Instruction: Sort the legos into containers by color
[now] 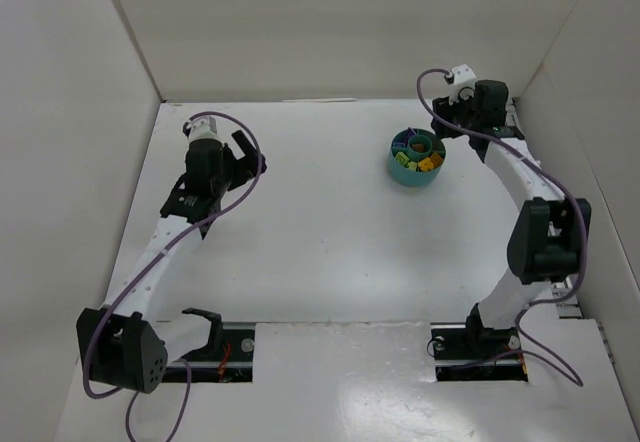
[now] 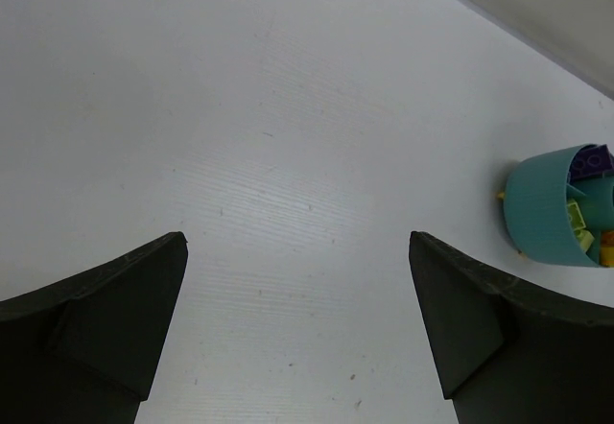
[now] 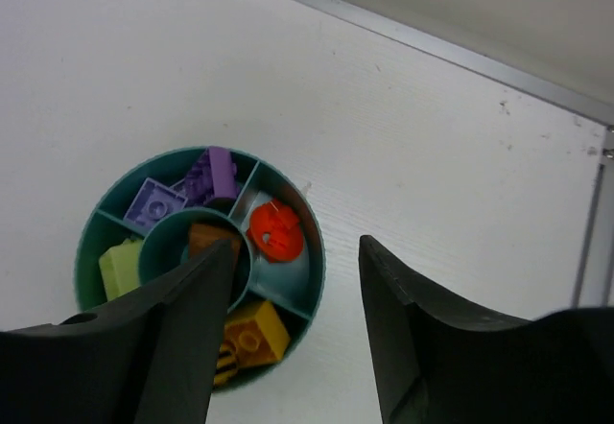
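Right tool (image 3: 297,251) parted over teal dish (image 3: 101,218) holding legos (image 3: 273,230) grouped by colour.

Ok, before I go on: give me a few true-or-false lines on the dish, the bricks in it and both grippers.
1. The teal dish lies closer to the left gripper than to the right gripper. False: it lies directly under the right gripper, well away from the left one.
2. The left gripper is open and empty. True.
3. The right gripper is shut on a lego. False: its fingers stand apart with nothing between them.
4. The brown lego lies in the dish's inner ring. True.
5. The purple legos share a compartment with the orange piece. False: a divider separates them.
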Robot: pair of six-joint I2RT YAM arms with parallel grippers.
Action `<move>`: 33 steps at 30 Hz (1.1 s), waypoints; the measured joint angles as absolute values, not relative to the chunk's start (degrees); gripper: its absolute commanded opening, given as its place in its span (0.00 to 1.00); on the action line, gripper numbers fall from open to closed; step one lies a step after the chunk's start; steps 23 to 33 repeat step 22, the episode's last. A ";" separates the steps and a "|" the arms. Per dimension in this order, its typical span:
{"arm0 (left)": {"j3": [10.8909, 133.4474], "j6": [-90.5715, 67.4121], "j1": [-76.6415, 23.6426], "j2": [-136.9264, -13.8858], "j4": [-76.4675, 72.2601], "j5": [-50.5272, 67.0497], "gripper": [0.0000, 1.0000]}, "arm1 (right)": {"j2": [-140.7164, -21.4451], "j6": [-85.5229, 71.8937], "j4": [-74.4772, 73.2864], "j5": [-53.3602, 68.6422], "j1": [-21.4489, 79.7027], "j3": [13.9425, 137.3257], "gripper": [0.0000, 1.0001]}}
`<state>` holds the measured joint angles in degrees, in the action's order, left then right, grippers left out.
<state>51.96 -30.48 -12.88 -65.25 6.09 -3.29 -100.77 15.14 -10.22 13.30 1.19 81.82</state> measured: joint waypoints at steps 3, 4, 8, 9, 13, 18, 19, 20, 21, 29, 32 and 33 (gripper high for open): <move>51.96 -30.98 -12.88 -61.56 7.57 -3.29 1.00 | -92.71 15.66 -10.02 12.56 1.10 77.84 0.72; 51.96 -31.38 -12.88 -60.12 8.08 -3.53 1.00 | -89.91 15.75 -10.04 12.21 1.02 76.49 0.84; 51.31 -33.56 -12.88 -53.17 10.66 -4.93 1.00 | -74.96 15.42 -9.80 9.58 0.36 66.76 1.00; 50.83 -34.09 -12.88 -51.29 11.22 -5.15 1.00 | -70.81 15.03 -9.85 8.80 0.32 63.53 1.00; 48.60 -36.05 -12.88 -45.36 14.17 -5.72 1.00 | -55.92 14.13 -11.40 6.66 0.05 51.53 1.00; 44.38 -37.04 -12.97 -41.80 16.71 -4.78 1.00 | -39.59 13.41 -17.93 4.43 0.03 39.97 1.00; 43.55 -37.15 -13.10 -41.43 16.95 -4.47 1.00 | -37.36 13.41 -18.57 4.05 0.03 38.85 1.00; 42.59 -37.36 -13.23 -41.10 17.08 -4.08 1.00 | -35.09 13.56 -19.33 3.95 0.03 37.80 1.00; 41.91 -37.50 -13.43 -40.88 17.41 -3.79 1.00 | -33.28 13.76 -20.14 3.86 0.01 37.10 1.00; 41.54 -37.60 -13.45 -40.66 17.69 -3.51 1.00 | -31.55 13.87 -20.64 3.90 0.01 36.69 1.00; 41.54 -37.60 -13.45 -40.66 17.69 -3.51 1.00 | -31.55 13.87 -20.64 3.90 0.01 36.69 1.00; 41.54 -37.60 -13.45 -40.66 17.69 -3.51 1.00 | -31.55 13.87 -20.64 3.90 0.01 36.69 1.00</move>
